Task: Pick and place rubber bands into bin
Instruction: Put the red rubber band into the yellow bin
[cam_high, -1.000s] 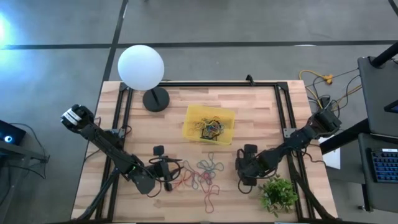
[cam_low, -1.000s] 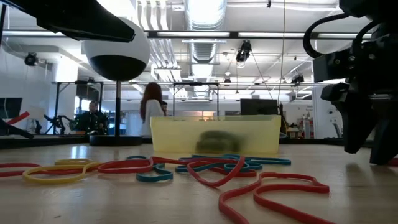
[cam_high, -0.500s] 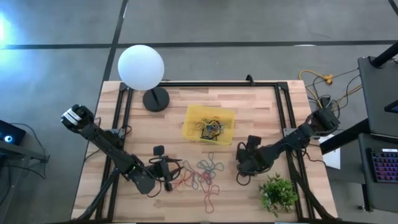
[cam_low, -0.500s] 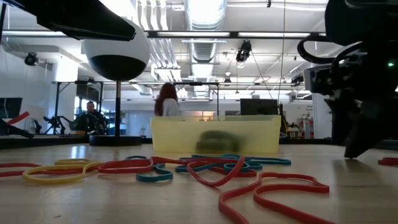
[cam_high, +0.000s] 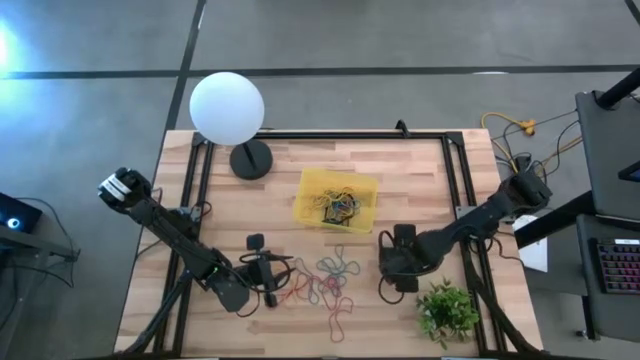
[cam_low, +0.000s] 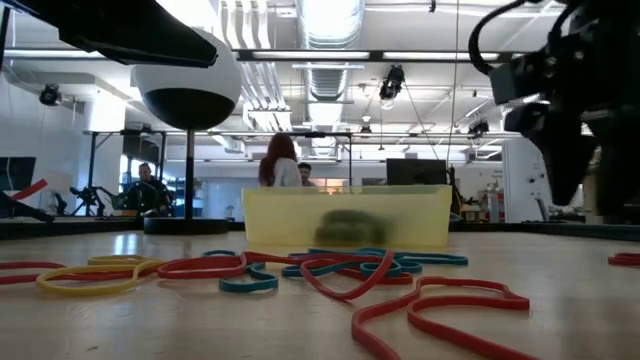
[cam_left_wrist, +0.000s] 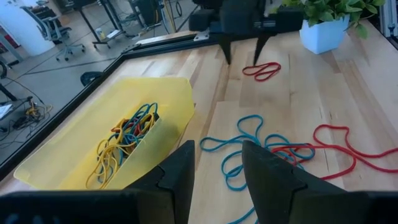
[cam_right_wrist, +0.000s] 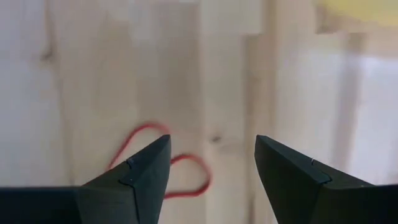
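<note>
The yellow bin (cam_high: 337, 198) sits mid-table with a tangle of rubber bands (cam_left_wrist: 127, 134) inside. Loose rubber bands (cam_high: 330, 283) in red, blue and yellow lie flat on the wood in front of it. One red band (cam_right_wrist: 163, 169) lies alone on the table right of that pile, under my right gripper (cam_right_wrist: 211, 158). This gripper hangs above it, pointing down, open and holding nothing (cam_left_wrist: 244, 53). My left gripper (cam_left_wrist: 217, 152) is open at the left edge of the pile (cam_high: 272, 280), pointing across it toward my right gripper, nothing between its fingers.
A white globe lamp (cam_high: 227, 108) stands at the far left corner. A small green plant (cam_high: 446, 310) in a white pot stands near the front right, close to my right gripper. A black frame (cam_high: 330, 135) runs along the table's edges. People show in the room behind.
My right gripper has risen straight up from the table, staying open and tipping a little. The red band under it stays flat on the wood. My left arm has kept still.
</note>
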